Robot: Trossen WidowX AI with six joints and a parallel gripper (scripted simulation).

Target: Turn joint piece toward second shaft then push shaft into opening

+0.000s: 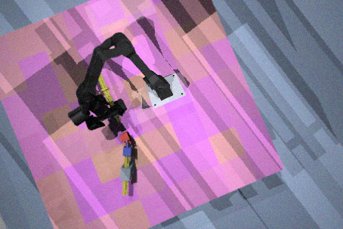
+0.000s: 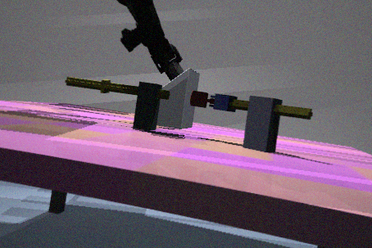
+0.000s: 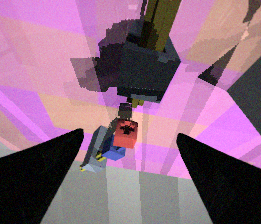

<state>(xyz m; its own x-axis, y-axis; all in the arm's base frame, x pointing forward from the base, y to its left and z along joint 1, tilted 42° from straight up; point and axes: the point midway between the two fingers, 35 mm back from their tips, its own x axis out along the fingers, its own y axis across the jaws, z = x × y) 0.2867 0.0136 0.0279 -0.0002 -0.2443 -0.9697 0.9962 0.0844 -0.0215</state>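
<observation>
The red square joint piece [image 1: 125, 137] [image 2: 199, 99] [image 3: 126, 139] hangs on the blue part [image 1: 127, 151] [image 2: 224, 102] [image 3: 114, 152] of the fixed shaft [image 1: 127, 161] [image 2: 293, 111], held by the grey block [image 1: 126, 172] [image 2: 261, 124]. Its dark opening faces roughly toward the second shaft; exact alignment cannot be told. The second shaft [image 1: 103, 84] [image 2: 88, 84] [image 3: 162, 22] runs through the dark block [image 2: 146, 107] [image 3: 147, 72]; its tip stands apart from the joint piece. My gripper [image 1: 107, 116] [image 3: 130, 135] is open and empty, above the setup. Its fingertips are not clear in the exterior view.
The arm rises from a pale base plate [image 1: 177, 94] beside the setup. A pale wedge [image 2: 180, 107] stands behind the dark block in the exterior view. The second shaft carries a small collar [image 1: 104, 89] [image 2: 105, 86]. The patterned table [image 1: 211, 105] ends beyond the fixed shaft's end.
</observation>
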